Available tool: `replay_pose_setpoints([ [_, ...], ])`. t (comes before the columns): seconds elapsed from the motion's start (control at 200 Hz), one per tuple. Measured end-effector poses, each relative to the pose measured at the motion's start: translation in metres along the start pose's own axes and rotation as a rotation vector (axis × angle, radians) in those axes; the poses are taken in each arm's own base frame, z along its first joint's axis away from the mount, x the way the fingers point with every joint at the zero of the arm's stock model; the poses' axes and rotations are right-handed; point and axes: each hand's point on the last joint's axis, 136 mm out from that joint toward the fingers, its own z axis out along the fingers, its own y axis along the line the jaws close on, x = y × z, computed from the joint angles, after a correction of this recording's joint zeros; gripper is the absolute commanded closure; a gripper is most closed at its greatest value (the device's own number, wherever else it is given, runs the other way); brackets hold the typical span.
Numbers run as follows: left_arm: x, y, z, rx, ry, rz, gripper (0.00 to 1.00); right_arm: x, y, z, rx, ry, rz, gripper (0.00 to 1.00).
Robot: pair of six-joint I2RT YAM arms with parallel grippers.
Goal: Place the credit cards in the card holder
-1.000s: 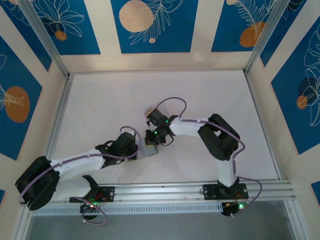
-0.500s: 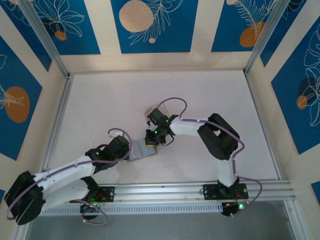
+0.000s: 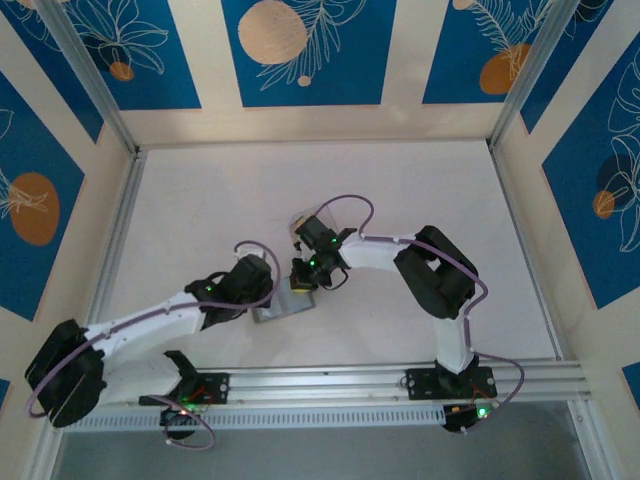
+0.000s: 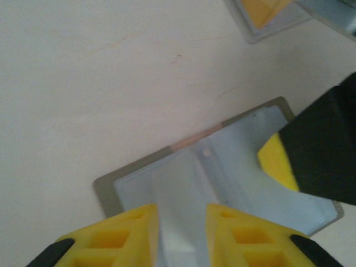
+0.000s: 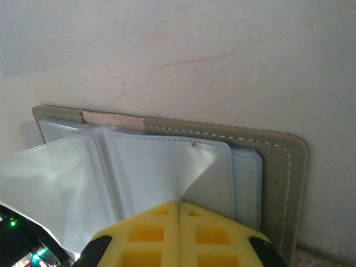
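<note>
Blue sleeve (image 5: 161, 167) — in right pincer (image 5: 178, 207)

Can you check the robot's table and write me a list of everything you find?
Surface: white table, with faint marks.
Job's things: card holder lies open, pale-blue sleeves up.
Clutter: clear case with something yellow inside, apart from the card holder.
Grippers: left tool open over the card holder; right tool shut, pinching one sleeve.
Cables: purple cables loop along both arms.
Surroundings: blue-and-cream patterned walls; metal rail at the near edge.
</note>
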Motion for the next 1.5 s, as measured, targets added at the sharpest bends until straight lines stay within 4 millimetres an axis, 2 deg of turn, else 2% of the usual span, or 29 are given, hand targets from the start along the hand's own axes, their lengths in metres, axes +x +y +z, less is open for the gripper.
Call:
replay_pose_setpoints([
  [0.15, 0.009, -0.004, 0.016, -0.015, 0.062, 0.004, 0.87, 0.0, -0.001, 0.0, 0.001, 0.0, 0.002, 1.0],
  [0.525, 0.038, 0.011, 0.034, -0.085, 0.157, 0.018, 0.87, -0.001, -0.01, -0.005, -0.016, -0.019, 0.038, 1.0],
  [0.695, 0.035, 0.01, 0.039, -0.095, 0.152, 0.019, 0.87, -0.003, -0.021, -0.014, -0.016, -0.044, 0.072, 1.0],
  [1.501, 0.037, 0.014, 0.036, -0.089, 0.13, -0.009, 0.88, -0.012, -0.029, -0.019, 0.063, -0.041, 0.075, 1.0],
])
